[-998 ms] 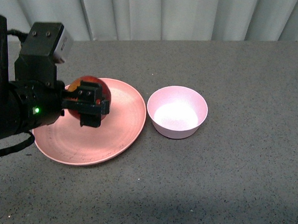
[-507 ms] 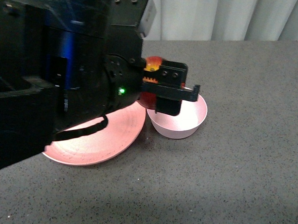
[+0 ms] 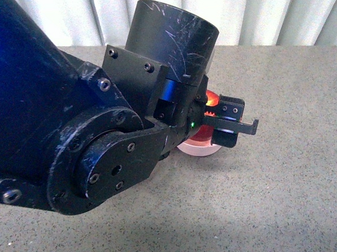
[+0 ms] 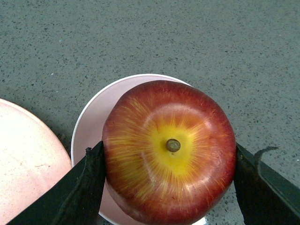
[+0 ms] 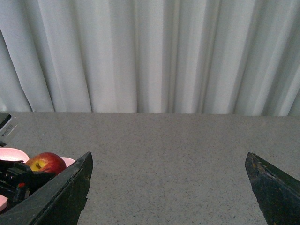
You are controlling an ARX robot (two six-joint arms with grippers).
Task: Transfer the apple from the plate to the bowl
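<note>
The dark-red apple, yellow round its stem, is held between the two black fingers of my left gripper, which is shut on it. It hangs directly over the small pale pink bowl, above the rim. An edge of the salmon-pink plate shows beside the bowl. In the front view my left arm hides the plate and most of the bowl; only a red sliver of the apple shows behind the left gripper. My right gripper is open over bare table, far from the apple.
Grey speckled tabletop stretches to the right of and in front of the bowl. A pale pleated curtain runs along the far edge. My bulky left arm fills the left half of the front view.
My left arm has swung right with the apple, from above the plate to above the bowl. It now blocks much of the front view.
</note>
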